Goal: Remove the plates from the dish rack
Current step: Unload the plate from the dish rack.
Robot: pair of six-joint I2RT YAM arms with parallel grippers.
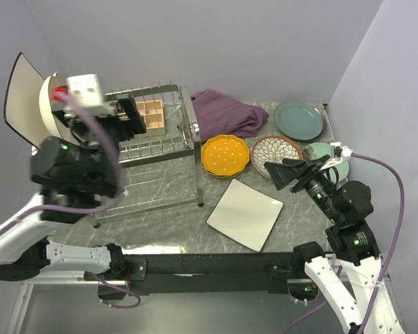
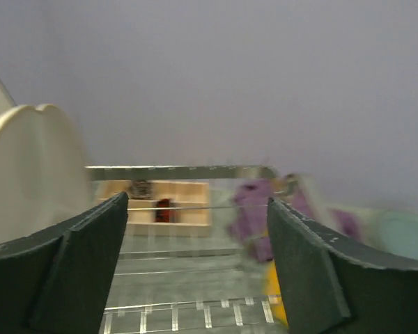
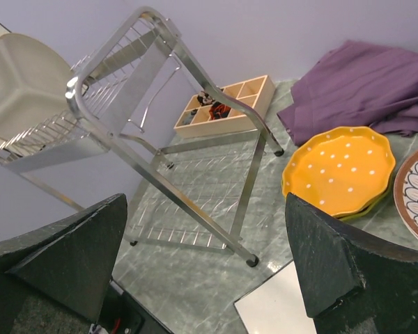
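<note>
The silver dish rack (image 1: 168, 142) stands at the left. Its upper tier holds a white square plate with a dark rim (image 1: 22, 97) and a cream round plate (image 1: 47, 104) at the far left end. My left gripper (image 1: 134, 117) hovers over the upper tier, open and holding nothing. In the left wrist view the cream plate (image 2: 28, 174) is left of the fingers (image 2: 76, 264). My right gripper (image 1: 277, 174) is open above the table, right of the rack. On the table lie a white square plate (image 1: 245, 214), an orange dotted plate (image 1: 225, 154), a brown-patterned plate (image 1: 275, 149) and a teal-green plate (image 1: 299, 120).
A purple cloth (image 1: 226, 111) is bunched at the back behind the orange plate. A small wooden compartment box (image 1: 151, 115) sits behind the rack. A pale green plate (image 1: 329, 156) lies under my right arm. Walls close in at left, back and right.
</note>
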